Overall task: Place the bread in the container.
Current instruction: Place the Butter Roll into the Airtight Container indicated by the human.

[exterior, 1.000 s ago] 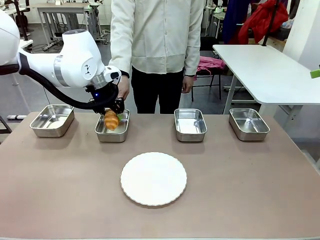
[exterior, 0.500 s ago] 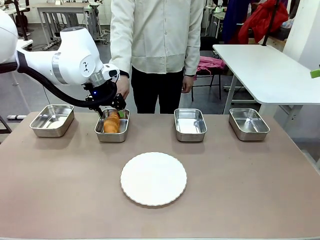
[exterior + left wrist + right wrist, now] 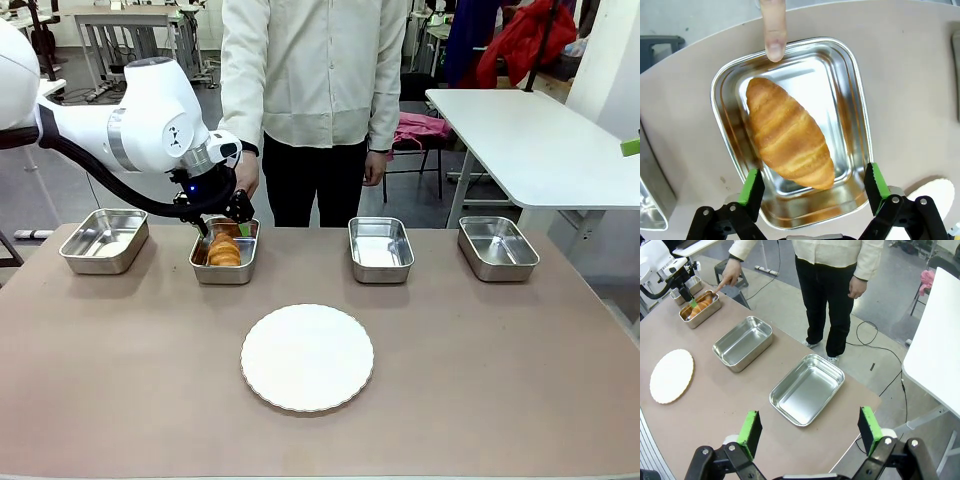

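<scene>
Left pincer (image 3: 810, 187): now hanging wide open above the container (image 3: 856, 100), having released.
Bread (image 3: 788, 134): lying inside the container, apparently placed.
Finger (image 3: 774, 30): touching the container's rim.

L gripper (image 3: 811, 189): jaws apart, empty, pointing down | R gripper (image 3: 808, 432): jaws apart, empty
</scene>
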{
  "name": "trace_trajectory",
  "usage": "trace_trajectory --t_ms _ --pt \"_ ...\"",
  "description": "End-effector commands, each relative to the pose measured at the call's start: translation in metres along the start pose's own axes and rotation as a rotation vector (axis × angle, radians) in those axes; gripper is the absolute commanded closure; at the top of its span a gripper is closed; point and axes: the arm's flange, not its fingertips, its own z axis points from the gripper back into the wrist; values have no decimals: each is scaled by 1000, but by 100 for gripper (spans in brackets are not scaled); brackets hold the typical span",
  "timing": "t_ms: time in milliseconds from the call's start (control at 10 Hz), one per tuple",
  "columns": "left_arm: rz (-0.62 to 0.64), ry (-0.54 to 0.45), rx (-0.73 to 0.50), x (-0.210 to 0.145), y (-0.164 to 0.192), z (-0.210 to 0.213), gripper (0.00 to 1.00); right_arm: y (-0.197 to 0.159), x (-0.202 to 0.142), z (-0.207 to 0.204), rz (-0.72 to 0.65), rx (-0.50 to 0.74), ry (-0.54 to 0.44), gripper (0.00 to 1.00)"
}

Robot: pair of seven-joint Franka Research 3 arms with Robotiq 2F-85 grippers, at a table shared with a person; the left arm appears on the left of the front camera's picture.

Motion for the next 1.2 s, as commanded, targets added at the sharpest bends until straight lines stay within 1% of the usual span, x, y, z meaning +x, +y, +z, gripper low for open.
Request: trace_trajectory --t_ms 0,100,200,300,500,600,700,800,900,1000,1100 --pt "-4 -2 5 0 1 1 0 0 1 0 2 3 -12 0" --pt "0 0 0 0 0 0 4 0 1 0 2 3 -12 0" --pt "5 -28 13 -12 -9 15 0 0 1 0 2 3 -12 0" --pt "15 -57 23 -22 -17 28 0 0 1 0 2 3 -12 0" --pt "17 -111 6 -60 -32 59 0 0 1 0 2 3 -12 0" --pt "16 -142 -7 -89 -43 73 0 0 1 0 2 3 -12 0" --pt "-12 -157 -14 -112 -51 85 0 0 1 0 2 3 -12 0" --pt "-20 -153 0 -138 -58 95 0 0 1 0 2 3 -12 0" --pt "-15 -143 33 -166 -64 98 0 0 1 0 2 3 -12 0" --pt "-36 -134 85 -193 -68 101 0 0 1 0 2 3 -12 0" --pt "-53 -128 112 -219 -69 99 0 0 1 0 2 3 -12 0"
